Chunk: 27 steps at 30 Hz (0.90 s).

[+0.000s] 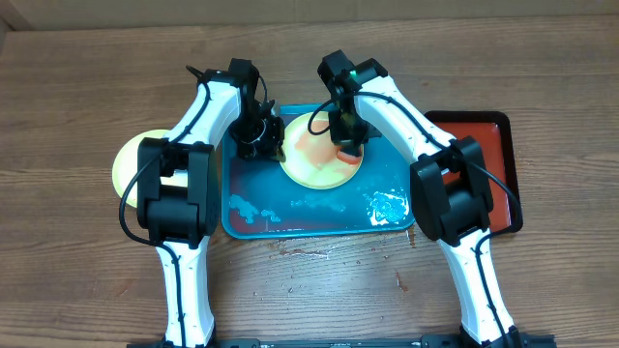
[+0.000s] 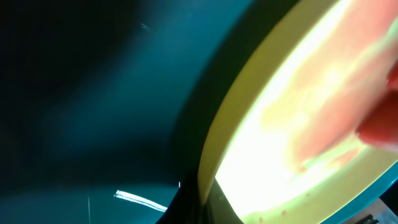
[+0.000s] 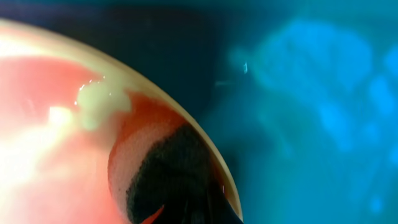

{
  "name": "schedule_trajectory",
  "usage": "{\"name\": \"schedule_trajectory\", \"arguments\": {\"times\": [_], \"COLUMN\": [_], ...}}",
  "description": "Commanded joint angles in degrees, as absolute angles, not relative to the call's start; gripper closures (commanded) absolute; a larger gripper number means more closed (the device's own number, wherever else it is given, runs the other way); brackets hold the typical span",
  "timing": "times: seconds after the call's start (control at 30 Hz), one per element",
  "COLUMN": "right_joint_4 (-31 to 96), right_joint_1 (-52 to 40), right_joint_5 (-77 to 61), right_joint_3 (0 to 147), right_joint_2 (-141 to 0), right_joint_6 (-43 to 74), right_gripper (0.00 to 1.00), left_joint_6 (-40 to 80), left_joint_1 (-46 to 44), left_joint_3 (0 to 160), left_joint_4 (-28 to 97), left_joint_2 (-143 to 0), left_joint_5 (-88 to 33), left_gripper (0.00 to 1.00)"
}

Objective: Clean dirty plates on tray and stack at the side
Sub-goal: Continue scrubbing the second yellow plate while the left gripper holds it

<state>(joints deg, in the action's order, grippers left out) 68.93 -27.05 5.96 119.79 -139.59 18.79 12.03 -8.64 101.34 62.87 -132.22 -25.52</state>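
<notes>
At the far left, a pale yellow round plastic plate (image 1: 128,162) lies on the brown wooden table (image 1: 58,242), outside the tray and half hidden under my left arm. I judge that this is the stack at the side.

My left gripper (image 1: 259,143) is closed at the left rim of a second pale yellow round plate (image 1: 311,166), smeared with red sauce. This plate lies in the upper middle part of the large turquoise rectangular plastic tray (image 1: 319,220). I cannot tell if my left fingers really pinch the rim or only press against it.

My right gripper (image 1: 345,135) is closed on a small red porous sponge (image 1: 345,152), which touches the plate near its right rim.

The step in hand is, I think, the scrubbing. To do it well, I should hold the plate firm from the left. I should press the sponge flat and wipe from the rim toward the red centre, so that no sauce goes over the edge. The tray bottom looks wet, so the plate may slide.

White foam (image 1: 389,206) sits near the right corner of the tray. At the far right stands a smaller red tray with black rim (image 1: 484,135), beside the turquoise one.
</notes>
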Motion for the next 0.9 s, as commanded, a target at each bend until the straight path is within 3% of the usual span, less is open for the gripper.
{"name": "schedule_trajectory", "arguments": {"times": [0.0, 0.4, 0.87], "right_joint_4": [64.36, 56.69, 71.22], "right_joint_1": [-26.00, -29.21, -29.69], "right_joint_5": [2.74, -26.46, -29.61], "right_joint_3": [118.48, 118.02, 118.04], "right_joint_2": [-139.41, -143.52, -143.48], "right_joint_6": [17.82, 11.35, 8.12], "right_gripper": [0.96, 0.96, 0.96], "left_joint_6": [11.77, 11.77, 11.81], "left_joint_1": [-8.34, -8.34, -8.32], "left_joint_3": [100.66, 100.66, 100.66], "left_joint_4": [62.96, 62.52, 62.37], "left_joint_2": [-131.98, -131.98, -131.98], "left_joint_5": [-24.08, -24.10, -25.30], "left_gripper": [0.96, 0.96, 0.96]}}
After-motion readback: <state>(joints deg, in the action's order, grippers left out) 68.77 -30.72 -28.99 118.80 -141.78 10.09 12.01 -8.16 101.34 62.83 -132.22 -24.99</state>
